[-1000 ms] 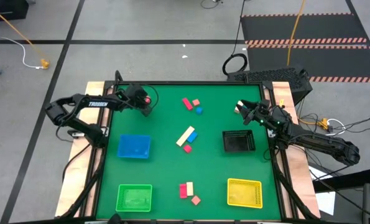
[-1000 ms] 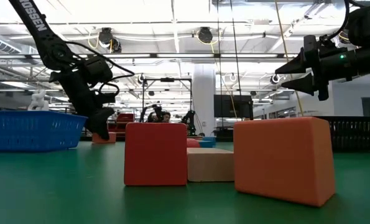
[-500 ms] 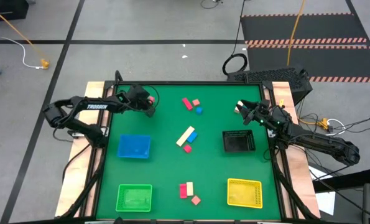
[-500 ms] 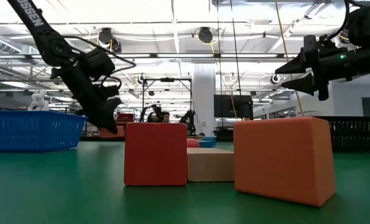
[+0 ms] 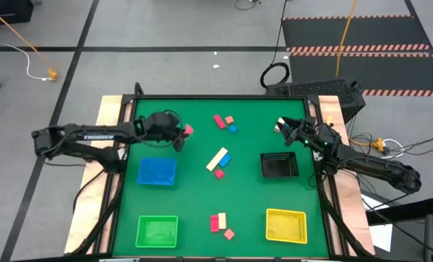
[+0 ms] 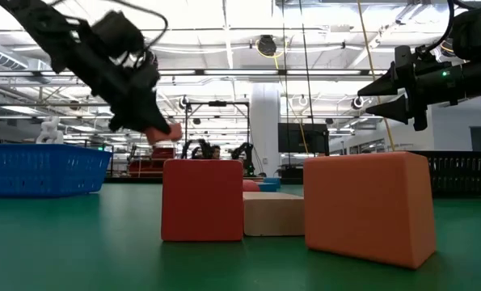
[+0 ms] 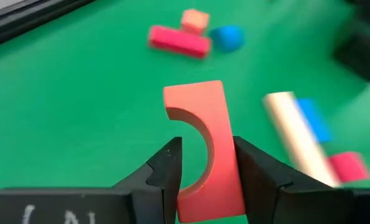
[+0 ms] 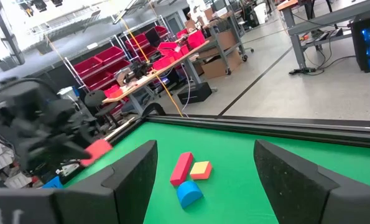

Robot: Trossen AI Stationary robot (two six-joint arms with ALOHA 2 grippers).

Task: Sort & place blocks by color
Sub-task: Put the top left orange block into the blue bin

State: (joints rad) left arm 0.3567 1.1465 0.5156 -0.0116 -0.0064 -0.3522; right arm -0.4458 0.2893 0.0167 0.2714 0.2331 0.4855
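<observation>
Left gripper (image 7: 204,163) is clamped on the salmon arch (image 7: 204,140), fingers pressing its straight back and its notched side, arch sticking out past the tips. In the high view the left gripper (image 5: 178,135) hangs above the mat at the left, just past the far edge of the blue tray (image 5: 157,171); low view shows the arch (image 6: 163,132) lifted clear off the mat. Right gripper (image 5: 285,128) waits at the right far side, above the mat beyond the black tray (image 5: 279,166), fingers spread wide, nothing between them.

Progress: barely begun, judging by the trays. Blue tray, green tray (image 5: 157,231), yellow tray (image 5: 286,224) and black tray all look to hold no blocks.

Left on the mat:
- far group: red bar (image 5: 219,121), salmon cube (image 5: 229,119), blue piece (image 5: 233,129), lying close together
- middle group: cream bar (image 5: 217,159) with blue block (image 5: 224,159) alongside, small red block (image 5: 219,173) just by them
- near group: red block (image 5: 214,223) and cream block (image 5: 222,220) side by side, salmon cube (image 5: 229,233) just next to them

Only the arch is in hand, not yet dropped. Which tray takes salmon cannot be told. Everything else is unsorted, so almost the whole job remains.
</observation>
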